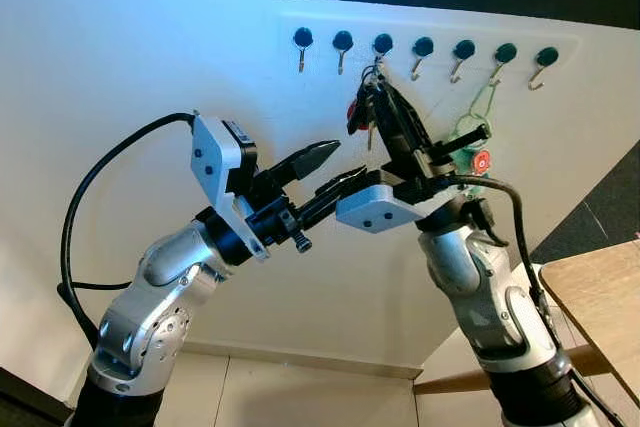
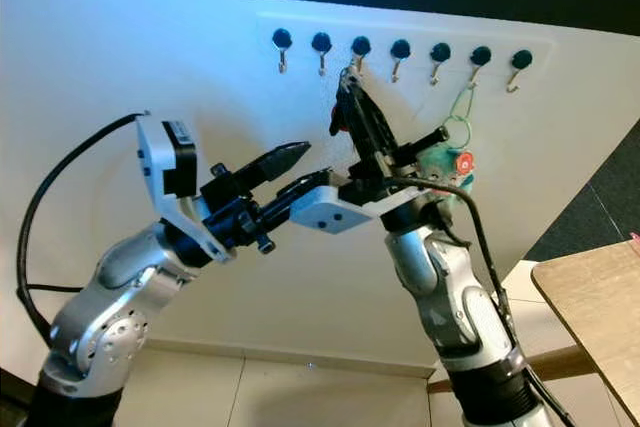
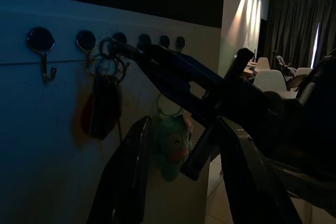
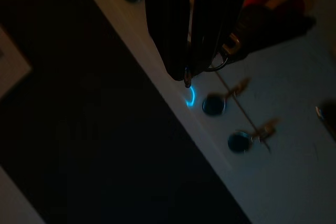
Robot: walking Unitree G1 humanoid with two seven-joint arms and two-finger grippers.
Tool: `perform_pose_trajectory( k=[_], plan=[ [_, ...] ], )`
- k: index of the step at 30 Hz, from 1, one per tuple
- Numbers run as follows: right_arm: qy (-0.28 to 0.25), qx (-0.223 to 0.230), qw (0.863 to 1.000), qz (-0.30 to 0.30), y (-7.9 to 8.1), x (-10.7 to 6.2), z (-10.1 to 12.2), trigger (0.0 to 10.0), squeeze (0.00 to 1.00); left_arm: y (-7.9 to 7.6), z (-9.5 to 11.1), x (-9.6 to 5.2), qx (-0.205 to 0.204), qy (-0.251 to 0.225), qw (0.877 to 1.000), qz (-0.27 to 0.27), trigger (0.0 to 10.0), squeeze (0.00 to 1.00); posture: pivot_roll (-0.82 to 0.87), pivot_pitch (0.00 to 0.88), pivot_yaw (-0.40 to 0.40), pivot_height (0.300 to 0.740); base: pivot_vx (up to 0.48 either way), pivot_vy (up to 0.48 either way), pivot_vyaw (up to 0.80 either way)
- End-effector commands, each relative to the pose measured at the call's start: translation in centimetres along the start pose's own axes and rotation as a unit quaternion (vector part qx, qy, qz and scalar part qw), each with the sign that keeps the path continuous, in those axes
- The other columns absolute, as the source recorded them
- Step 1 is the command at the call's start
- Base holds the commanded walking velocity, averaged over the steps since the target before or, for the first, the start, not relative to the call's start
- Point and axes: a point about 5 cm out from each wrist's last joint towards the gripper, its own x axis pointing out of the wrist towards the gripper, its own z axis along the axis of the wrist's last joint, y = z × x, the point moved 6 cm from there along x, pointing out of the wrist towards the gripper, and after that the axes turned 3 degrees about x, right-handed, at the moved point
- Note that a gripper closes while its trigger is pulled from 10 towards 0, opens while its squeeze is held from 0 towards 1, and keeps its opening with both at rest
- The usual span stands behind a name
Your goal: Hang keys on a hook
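The right gripper (image 1: 377, 87), clenched on the keys (image 1: 356, 115), should slip their ring fully over the third hook (image 1: 381, 47) before releasing; the left gripper (image 1: 338, 167) waits released.

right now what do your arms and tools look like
Both arms are silver metal with rounded joints and black bands near the base. Each wrist carries a white angular housing, and a thick black cable loops from the left one; another runs down the right arm. The left tool and the right tool each have two long, tapering black fingers.
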Motion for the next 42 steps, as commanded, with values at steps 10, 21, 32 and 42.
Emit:
perform_pose_trajectory(
  k=[10, 21, 32, 42],
  plan=[
    [0.018, -0.029, 0.999, -0.008, -0.7, 0.4, -1.6, 10.0, 0.0, -0.4, 0.4, 0.5, -0.007, -0.015, 1.0, -0.01, 10.0, 0.0, 0.0, 0.097, -0.029, 0.74, 0.0, 0.0, 0.0],
    [0.012, -0.033, 0.999, 0.018, 0.3, 0.6, -1.7, 10.0, 0.0, -0.3, 0.5, 0.6, -0.004, -0.016, 1.0, -0.007, 10.0, 0.0, 0.0, 0.097, -0.032, 0.74, 0.0, 0.0, 0.0],
    [-0.004, -0.022, 0.999, 0.036, 1.2, 0.2, -0.7, 10.0, 0.0, -0.3, 0.6, 0.5, -0.004, -0.018, 1.0, -0.006, 10.0, 0.0, 0.0, 0.099, -0.033, 0.74, 0.0, 0.0, 0.0],
    [-0.026, -0.017, 0.999, 0.039, 1.3, 0.2, 0.3, 10.0, 0.0, -0.3, 0.6, 0.6, -0.005, -0.02, 1.0, -0.007, 10.0, 0.0, -0.01, 0.099, -0.034, 0.74, 0.0, 0.0, 0.0]
  ],
)
